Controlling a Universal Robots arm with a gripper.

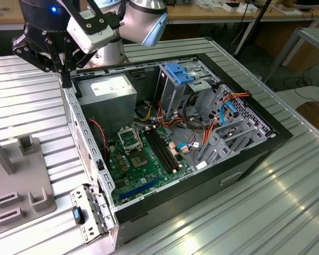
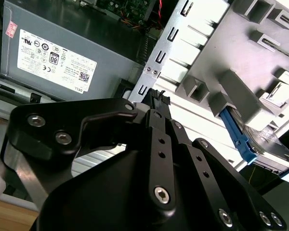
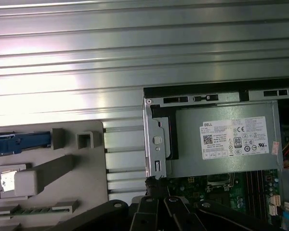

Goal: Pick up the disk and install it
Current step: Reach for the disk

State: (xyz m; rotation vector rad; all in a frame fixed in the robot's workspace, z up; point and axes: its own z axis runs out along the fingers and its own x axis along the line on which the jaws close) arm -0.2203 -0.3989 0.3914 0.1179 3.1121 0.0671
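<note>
**Disk sits in the holder; gripper empty over the case's edge**

Nearest you in the exterior view, on that view's left, a grey holder (image 1: pixel 40 175) with upright pegs and slots lies on the ribbed metal table (image 1: pixel 255 223). The disk (image 2: pixel 238 139) rests in this holder. You see its blue frame and grey metal face in the second wrist view, and its blue edge (image 3: pixel 19 143) tucked among the pegs in the first wrist view. It lies outside the computer, well apart from the gripper.

Next comes the open computer case (image 1: pixel 239 172), lying on its side. Inside it you have the green circuit board (image 1: pixel 143 164) towards the front. Farther back stand the blue-topped drive cage (image 1: pixel 178 79) and a tangle of blue and orange cables (image 1: pixel 226 109). The grey power supply (image 1: pixel 109 98) fills the far corner on the exterior view's left.

Farthest back, the gripper (image 1: pixel 65 74) hangs over the case's metal edge, just beside the power supply (image 2: pixel 53 57). Its black fingers (image 2: pixel 156 103) are drawn together at the tips with nothing between them. You cannot tell whether the tips touch the edge.
</note>
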